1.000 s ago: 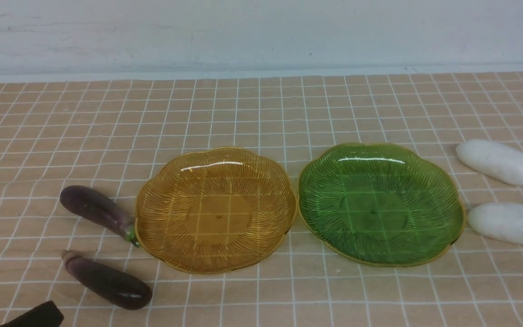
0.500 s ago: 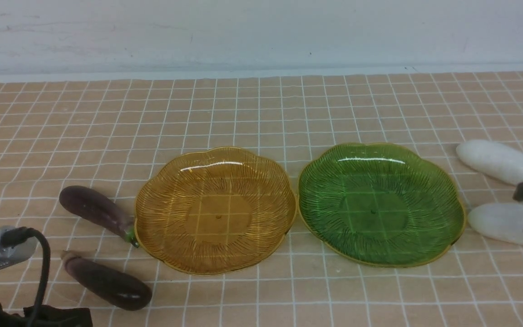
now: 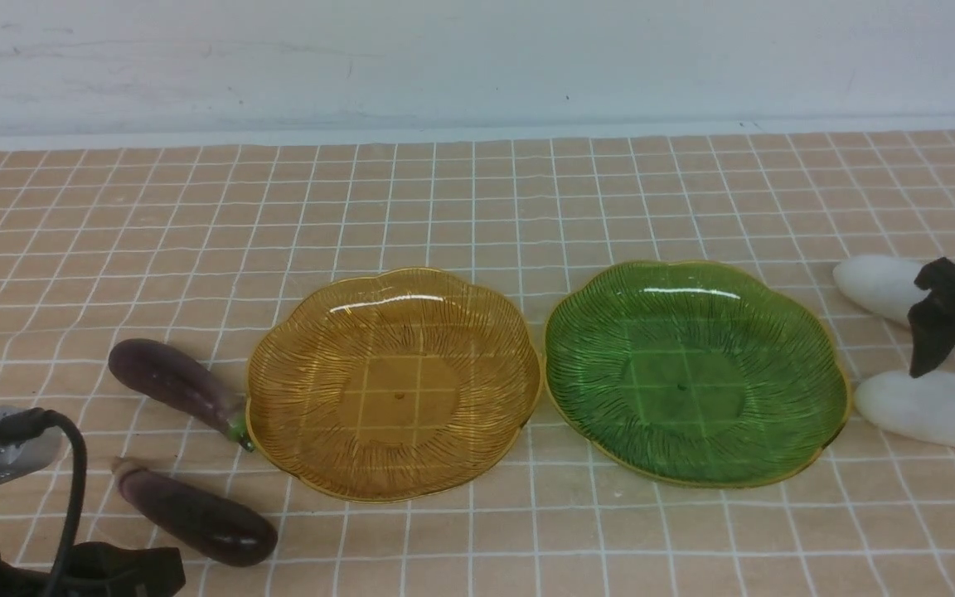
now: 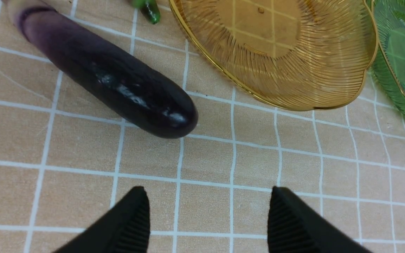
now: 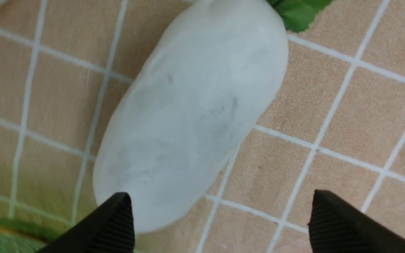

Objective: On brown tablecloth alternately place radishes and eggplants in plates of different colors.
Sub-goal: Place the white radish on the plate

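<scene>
Wrist views show, better than the front one, each hand open and empty: left hand (image 4: 207, 191) near dark purple glossy eggplant (image 4: 107, 75), right hand (image 5: 220, 195) at smooth white radish (image 5: 188, 116), both lying on brown checked tablecloth (image 4: 83, 147).

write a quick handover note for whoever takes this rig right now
Grippers: left gripper open, empty, by the near eggplant; right gripper open, empty, above the radishes.
Things: near eggplant and far eggplant lie on the brown tablecloth left of the amber plate; near radish and far radish lie right of the green plate.
Done: nothing placed, both plates empty.
Left: all four into the plates, alternating.
</scene>
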